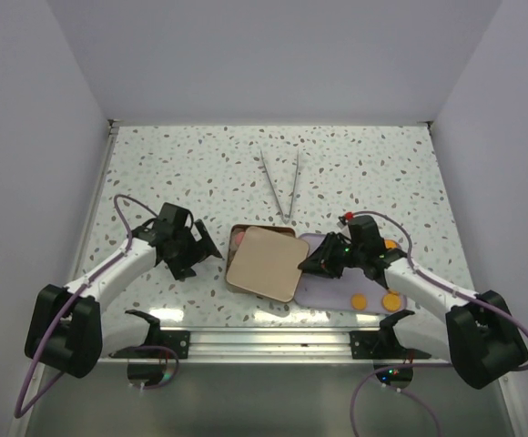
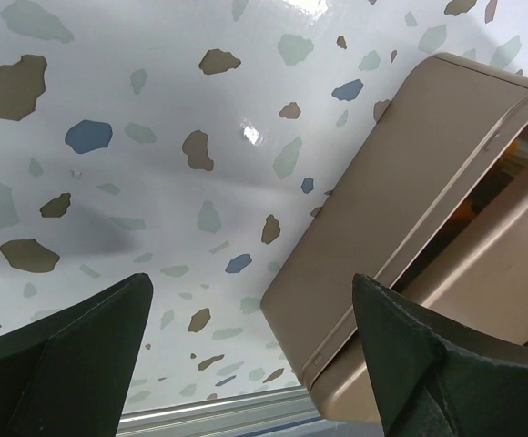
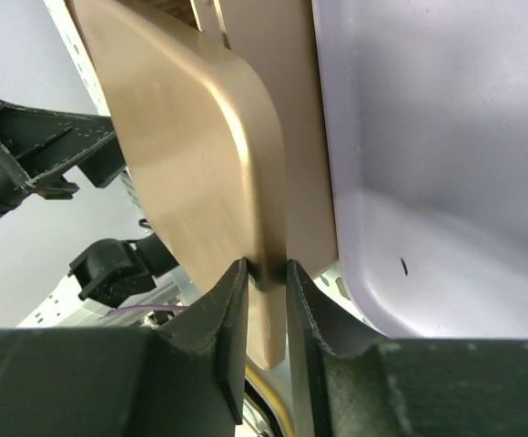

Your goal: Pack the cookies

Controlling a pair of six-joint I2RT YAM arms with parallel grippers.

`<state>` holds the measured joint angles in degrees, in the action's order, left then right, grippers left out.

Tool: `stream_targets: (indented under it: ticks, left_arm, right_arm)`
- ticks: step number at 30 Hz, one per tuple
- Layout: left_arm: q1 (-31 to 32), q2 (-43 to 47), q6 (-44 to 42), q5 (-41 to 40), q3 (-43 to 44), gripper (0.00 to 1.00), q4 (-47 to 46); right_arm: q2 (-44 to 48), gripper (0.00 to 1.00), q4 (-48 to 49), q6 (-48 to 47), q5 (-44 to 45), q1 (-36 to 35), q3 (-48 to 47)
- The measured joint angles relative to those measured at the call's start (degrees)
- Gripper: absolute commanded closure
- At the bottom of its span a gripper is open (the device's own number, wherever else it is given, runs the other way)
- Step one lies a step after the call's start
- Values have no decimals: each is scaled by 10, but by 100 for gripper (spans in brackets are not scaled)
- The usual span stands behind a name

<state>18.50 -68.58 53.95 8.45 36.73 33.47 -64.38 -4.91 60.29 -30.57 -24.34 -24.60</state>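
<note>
A tan tin box (image 1: 237,235) sits at the table's middle, a pink cookie (image 1: 238,243) showing at its uncovered far-left corner. Its tan lid (image 1: 266,262) lies tilted over it. My right gripper (image 1: 308,264) is shut on the lid's right edge, also seen in the right wrist view (image 3: 264,273) with the lid (image 3: 182,137) pinched between the fingers. My left gripper (image 1: 211,255) is open and empty just left of the box; in its wrist view (image 2: 250,287) the tin (image 2: 382,200) lies ahead and right. Three orange cookies (image 1: 359,299) lie on a lilac tray (image 1: 328,291).
Metal tongs (image 1: 282,187) lie on the speckled table behind the box. The lilac tray (image 3: 446,164) sits directly right of the box under my right arm. White walls enclose the table on three sides.
</note>
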Motion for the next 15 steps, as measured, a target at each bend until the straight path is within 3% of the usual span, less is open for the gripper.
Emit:
stream_targets:
  ticks: [15]
  left_arm:
    - [0, -15, -1, 3, 0, 4, -3]
  right_arm:
    - [-64, 85, 4, -9, -5, 3, -44]
